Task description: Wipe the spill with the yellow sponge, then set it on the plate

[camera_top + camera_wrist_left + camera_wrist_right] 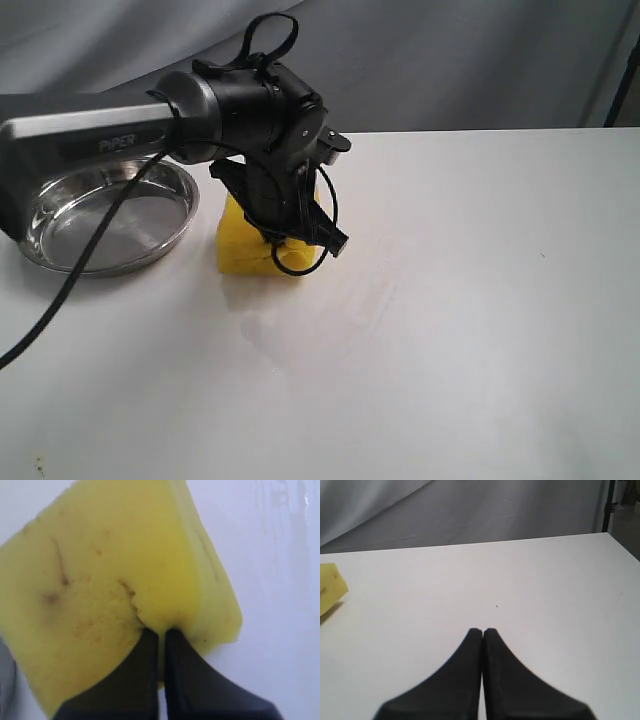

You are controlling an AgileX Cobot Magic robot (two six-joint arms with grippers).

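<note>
The left gripper [161, 633] pinches the yellow sponge [240, 246] in its jaws on the table [450, 300], the plate [150, 230] just beside it toward that arm's base, while the right gripper [482, 631] hangs with jaws clenched, empty.

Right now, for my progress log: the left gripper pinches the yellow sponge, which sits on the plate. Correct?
No. The left gripper pinches the yellow sponge, but the exterior view shows it beside the plate, not on it.
</note>
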